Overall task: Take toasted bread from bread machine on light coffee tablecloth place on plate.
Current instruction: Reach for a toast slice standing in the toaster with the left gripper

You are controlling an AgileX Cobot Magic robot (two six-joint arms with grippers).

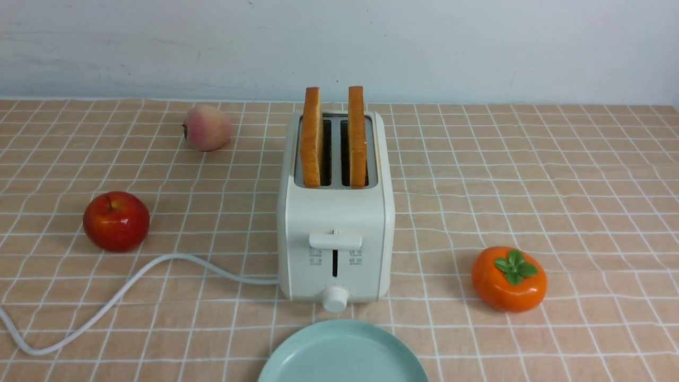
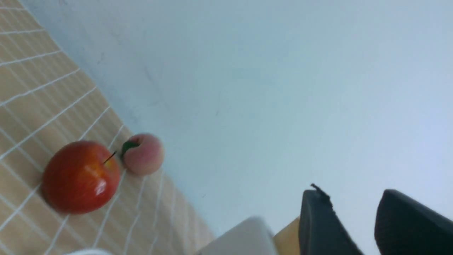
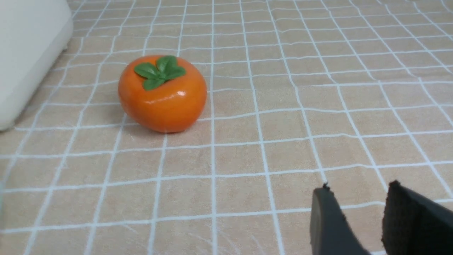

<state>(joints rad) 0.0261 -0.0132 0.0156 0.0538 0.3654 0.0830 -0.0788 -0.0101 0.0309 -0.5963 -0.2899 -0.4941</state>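
The cream-white bread machine stands mid-table on the light coffee tablecloth. Two slices of toasted bread stand upright in its slots, one on the left and one on the right. The pale green plate lies just in front of it at the near edge. Neither gripper appears in the front view. In the left wrist view my left gripper is open and empty against the wall, with a corner of the bread machine and a toast edge beside one finger. My right gripper is open over bare cloth.
A red apple and a peach lie left of the bread machine. An orange persimmon sits to its right. The white cord curls across the front left. A pale wall backs the table.
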